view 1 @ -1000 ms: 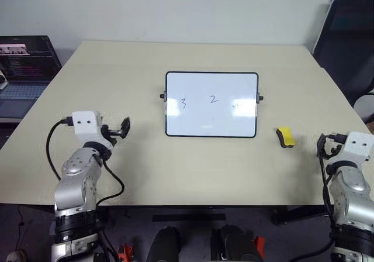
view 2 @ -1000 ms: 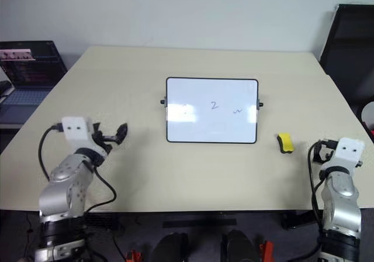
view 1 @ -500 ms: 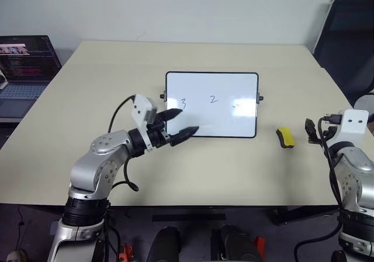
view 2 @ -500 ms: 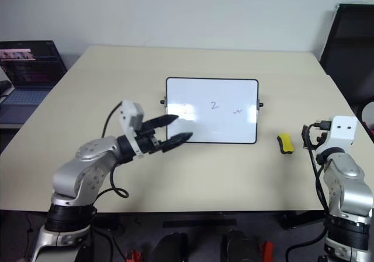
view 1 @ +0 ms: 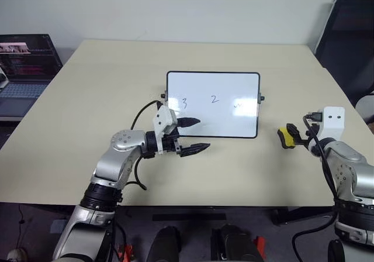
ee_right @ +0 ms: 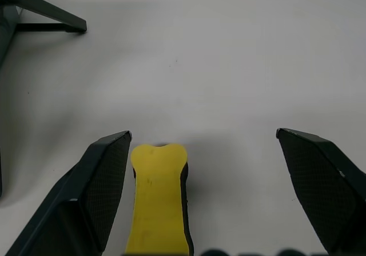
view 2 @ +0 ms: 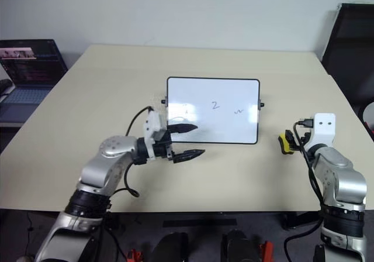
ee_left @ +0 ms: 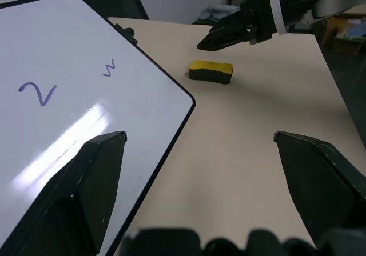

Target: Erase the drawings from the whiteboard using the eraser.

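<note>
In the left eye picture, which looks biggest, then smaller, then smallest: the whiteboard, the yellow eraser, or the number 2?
1. the whiteboard, by far the biggest.
2. the eraser, a small block.
3. the "2", a tiny mark, much smaller than the eraser.

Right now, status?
Both end effectors open: left at whiteboard corner, right straddling yellow block eraser, ungripped. Marks intact. Nothing in the way.

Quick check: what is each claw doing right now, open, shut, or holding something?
Left claw: open, empty, at the whiteboard's near left corner.
Right claw: open, around the eraser, not yet gripping it.
</note>
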`<state>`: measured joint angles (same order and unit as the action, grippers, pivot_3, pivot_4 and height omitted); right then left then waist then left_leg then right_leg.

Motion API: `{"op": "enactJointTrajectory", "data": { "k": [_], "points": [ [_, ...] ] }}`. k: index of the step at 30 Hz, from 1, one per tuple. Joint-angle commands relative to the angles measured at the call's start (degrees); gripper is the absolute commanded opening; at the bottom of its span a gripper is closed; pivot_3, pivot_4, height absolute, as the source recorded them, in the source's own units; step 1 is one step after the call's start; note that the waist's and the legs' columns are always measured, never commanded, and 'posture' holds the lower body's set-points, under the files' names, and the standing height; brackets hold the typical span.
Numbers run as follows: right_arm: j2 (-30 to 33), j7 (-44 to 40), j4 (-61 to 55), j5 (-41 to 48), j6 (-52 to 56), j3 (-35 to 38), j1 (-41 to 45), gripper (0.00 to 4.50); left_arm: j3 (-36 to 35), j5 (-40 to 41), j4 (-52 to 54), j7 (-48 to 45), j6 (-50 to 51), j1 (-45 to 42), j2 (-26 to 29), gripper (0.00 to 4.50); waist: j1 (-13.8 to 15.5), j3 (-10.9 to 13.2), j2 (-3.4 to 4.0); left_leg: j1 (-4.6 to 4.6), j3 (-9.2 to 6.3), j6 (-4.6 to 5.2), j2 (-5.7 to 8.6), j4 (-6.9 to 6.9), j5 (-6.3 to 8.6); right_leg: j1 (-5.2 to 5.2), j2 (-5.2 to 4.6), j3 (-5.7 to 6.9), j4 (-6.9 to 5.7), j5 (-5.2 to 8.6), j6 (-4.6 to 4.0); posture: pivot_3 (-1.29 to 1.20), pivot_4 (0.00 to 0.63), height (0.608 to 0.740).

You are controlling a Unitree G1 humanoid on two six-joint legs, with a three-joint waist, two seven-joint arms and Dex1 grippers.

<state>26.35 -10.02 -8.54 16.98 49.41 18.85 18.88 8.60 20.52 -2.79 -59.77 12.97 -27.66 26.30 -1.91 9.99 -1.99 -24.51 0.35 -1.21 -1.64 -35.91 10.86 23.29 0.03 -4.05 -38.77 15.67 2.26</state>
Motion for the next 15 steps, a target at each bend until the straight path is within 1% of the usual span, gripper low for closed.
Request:
{"op": "enactJointTrajectory", "data": {
  "k": [1, 10, 15],
  "points": [
    [-0.62, 0.16, -0.18, 0.1, -1.27, 0.01, 1.14, 4.45, -0.36, -0.62, 0.85, -0.4, -2.53, -0.33, -0.45, 4.5, -0.02, 0.0, 0.0, 0.0, 0.0, 0.0, 0.0, 0.0, 0.0, 0.0, 0.0, 0.0, 0.0, 0.0, 0.0, 0.0, 0.15, 0.74],
    [-4.82, 1.4, 0.33, -0.03, -2.49, -0.68, 0.79, 4.45, -1.44, -1.1, -0.18, -0.16, -3.97, -0.07, -0.19, 4.5, -0.03, 0.0, 0.0, 0.0, -0.03, 0.0, 0.0, -0.01, 0.0, 0.0, 0.0, 0.02, -0.02, 0.0, 0.0, 0.0, 0.15, 0.74],
    [-6.56, 1.42, 2.49, 0.2, -5.05, -0.95, 1.45, 4.45, -1.74, -1.24, -1.06, -0.23, -4.71, -0.24, 0.11, 4.5, -0.07, 0.0, 0.0, 0.0, -0.03, 0.0, -0.01, -0.01, 0.0, 0.0, 0.0, 0.03, -0.02, 0.0, 0.0, 0.0, 0.15, 0.74]
  ]
}}
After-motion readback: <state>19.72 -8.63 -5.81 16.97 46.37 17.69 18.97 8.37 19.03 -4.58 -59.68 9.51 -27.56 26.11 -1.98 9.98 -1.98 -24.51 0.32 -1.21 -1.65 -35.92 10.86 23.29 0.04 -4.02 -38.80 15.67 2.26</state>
